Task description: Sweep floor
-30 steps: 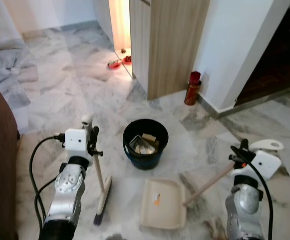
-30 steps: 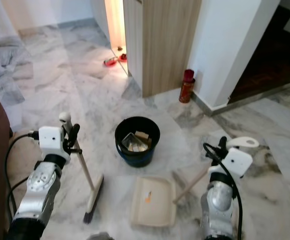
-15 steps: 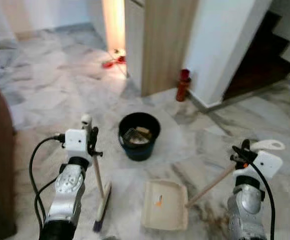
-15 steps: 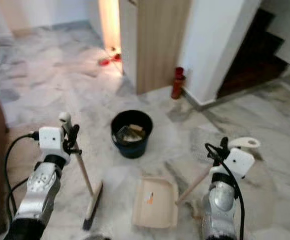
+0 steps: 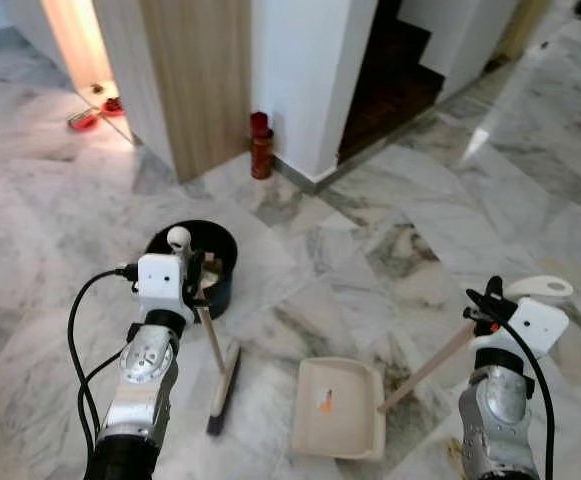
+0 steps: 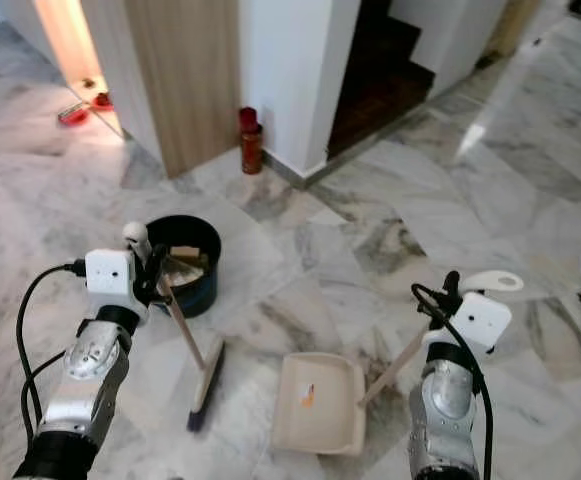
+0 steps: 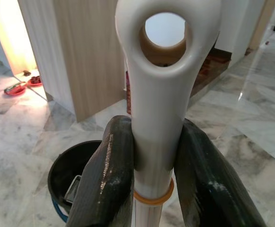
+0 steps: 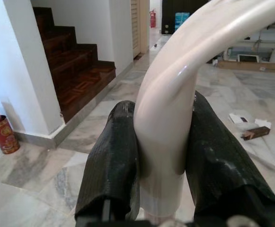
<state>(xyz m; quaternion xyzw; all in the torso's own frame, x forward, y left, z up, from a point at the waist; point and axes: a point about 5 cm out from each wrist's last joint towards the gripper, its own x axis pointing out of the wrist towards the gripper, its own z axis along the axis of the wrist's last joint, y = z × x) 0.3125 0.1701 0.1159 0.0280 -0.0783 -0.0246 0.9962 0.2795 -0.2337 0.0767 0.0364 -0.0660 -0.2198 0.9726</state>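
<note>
My left gripper (image 7: 154, 161) clamps the broom (image 5: 222, 375), bristles on the floor (image 5: 390, 230) beside the bucket (image 5: 220, 285) (contents probably cardboard scraps); my right gripper (image 8: 158, 146) grips the dustpan (image 5: 338, 408) handle.

No legible text, perhaps blurred.

Glossy marble floor (image 5: 400, 200) (veined), wooden broom (image 5: 213, 345) stick.
</note>
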